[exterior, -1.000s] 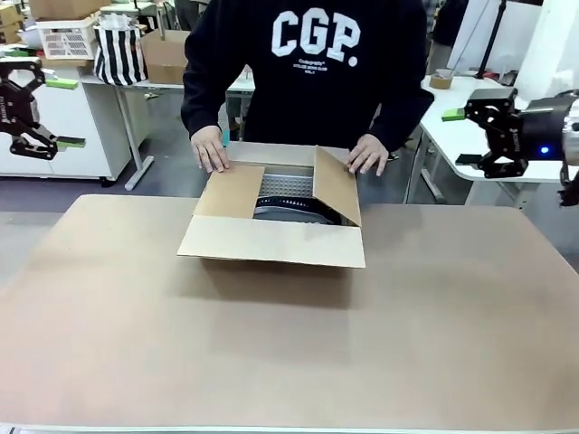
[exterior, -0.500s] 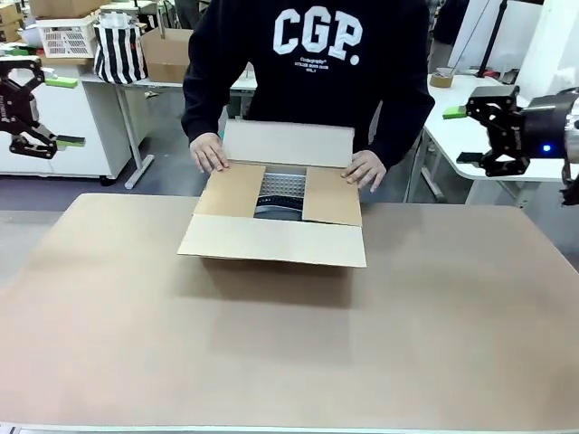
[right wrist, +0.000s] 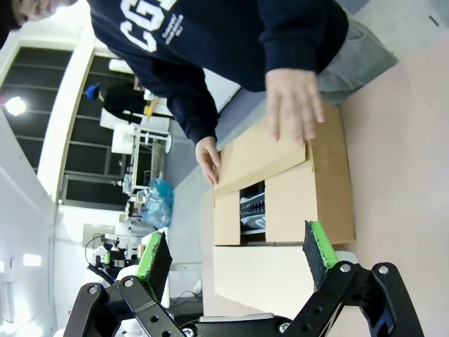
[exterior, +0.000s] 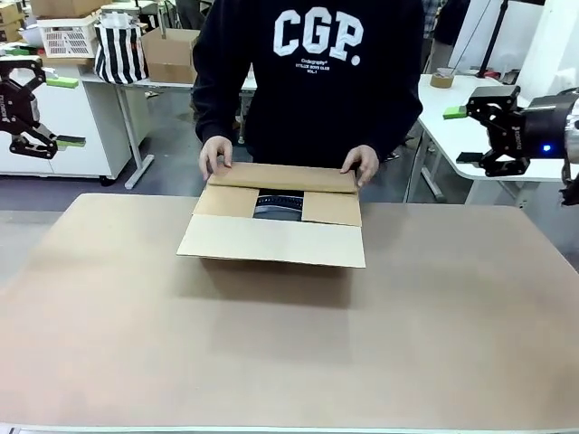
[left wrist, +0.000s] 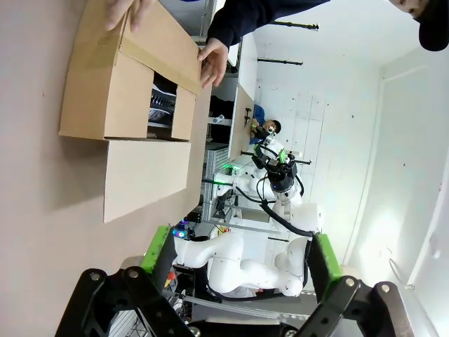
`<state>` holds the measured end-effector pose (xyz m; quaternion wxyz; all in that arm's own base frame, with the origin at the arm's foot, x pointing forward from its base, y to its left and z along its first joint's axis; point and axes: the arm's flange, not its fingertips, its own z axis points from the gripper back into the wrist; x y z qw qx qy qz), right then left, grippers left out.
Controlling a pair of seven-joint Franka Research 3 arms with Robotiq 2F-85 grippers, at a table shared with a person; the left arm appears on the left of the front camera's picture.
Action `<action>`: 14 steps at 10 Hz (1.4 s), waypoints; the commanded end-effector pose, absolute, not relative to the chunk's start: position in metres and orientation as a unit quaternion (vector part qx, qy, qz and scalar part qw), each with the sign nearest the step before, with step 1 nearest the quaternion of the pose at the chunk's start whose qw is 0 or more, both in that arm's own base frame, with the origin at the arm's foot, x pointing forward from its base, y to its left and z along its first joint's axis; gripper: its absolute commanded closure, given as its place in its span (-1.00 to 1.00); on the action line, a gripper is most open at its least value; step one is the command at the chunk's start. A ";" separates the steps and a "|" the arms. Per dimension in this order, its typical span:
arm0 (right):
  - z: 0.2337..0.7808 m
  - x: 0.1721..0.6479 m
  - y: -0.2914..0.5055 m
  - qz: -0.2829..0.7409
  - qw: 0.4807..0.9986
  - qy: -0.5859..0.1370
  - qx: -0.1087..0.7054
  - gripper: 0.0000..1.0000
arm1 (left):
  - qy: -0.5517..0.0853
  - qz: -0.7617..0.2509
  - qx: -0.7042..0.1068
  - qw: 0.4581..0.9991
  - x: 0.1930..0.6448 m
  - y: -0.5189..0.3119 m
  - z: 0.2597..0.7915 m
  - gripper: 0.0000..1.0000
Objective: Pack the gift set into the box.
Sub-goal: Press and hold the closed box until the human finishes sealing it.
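The box (exterior: 271, 237) stands at the table's far middle, in front of the person. Its two side flaps are folded in, and its near flap lies spread toward me. Both of the person's hands (exterior: 215, 154) press the far flap down over the opening. Through the remaining gap shows the dark and silver gift set (exterior: 277, 204). My left gripper (exterior: 20, 107) hangs open high at the far left, well away from the box. My right gripper (exterior: 488, 131) hangs open at the far right. The left wrist view shows the box (left wrist: 126, 98) beyond my open fingers (left wrist: 158, 249). The right wrist view shows the box (right wrist: 309, 189) and gift set (right wrist: 254, 210).
The brown table (exterior: 271, 353) stretches bare between me and the box. Behind it on the left a white table holds a striped bag (exterior: 119, 54), a smaller brown carton (exterior: 168, 52) and a white basket (exterior: 68, 38). A tape roll (exterior: 441, 80) lies on the white table at the right.
The person laid the right side flap flat, lifted the far flap, and now pushes it down over the side flaps. Neither gripper has moved.
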<state>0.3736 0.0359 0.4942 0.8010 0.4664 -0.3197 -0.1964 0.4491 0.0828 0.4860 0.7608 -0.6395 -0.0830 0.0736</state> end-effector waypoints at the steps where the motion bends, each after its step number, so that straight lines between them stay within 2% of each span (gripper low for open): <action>1: 0.508 0.371 0.033 -0.199 0.802 -0.315 0.467 -1.00 | -0.090 0.075 -0.640 0.759 0.447 0.081 0.485 -1.00; 14: 0.508 0.371 0.033 -0.199 0.802 -0.315 0.467 -1.00 | -0.090 0.075 -0.640 0.759 0.447 0.081 0.485 -1.00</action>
